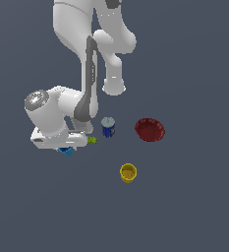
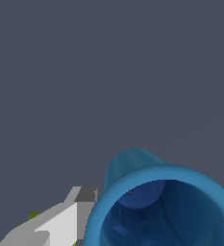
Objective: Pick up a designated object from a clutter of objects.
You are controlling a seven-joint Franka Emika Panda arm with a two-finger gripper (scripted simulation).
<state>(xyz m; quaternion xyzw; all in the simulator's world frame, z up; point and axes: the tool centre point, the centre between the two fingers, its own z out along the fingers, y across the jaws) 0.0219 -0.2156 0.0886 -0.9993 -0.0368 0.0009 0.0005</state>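
Right now the blue cup (image 2: 161, 206) fills the near part of my wrist view, mouth toward the lens, and I see down to its floor: nothing in it. In the exterior view only a sliver of that cup (image 1: 66, 151) shows under my hand, at that view's left, well apart from most of the other items. By my judgement it is light, thin-walled and stiff enough, but smooth and tapered, so it could slide out of a squeeze low on the body; the wider band near the rim, pinched across, looks the safer hold, and not too hard or the wall may flex. My gripper (image 1: 67, 147) sits right over the cup; one grey-and-white finger (image 2: 68, 218) lies just beside the outer wall, the other shows only as a sliver at the picture's edge, so whether the jaws have closed on the cup I cannot tell. A tiny green piece (image 1: 92, 140) lies just beside my hand. Farther toward the exterior view's right: the blue can (image 1: 108, 127) with a white lid on, upright; the red bowl (image 1: 150, 129), looks empty; the yellow cup (image 1: 128, 173), upright and empty.
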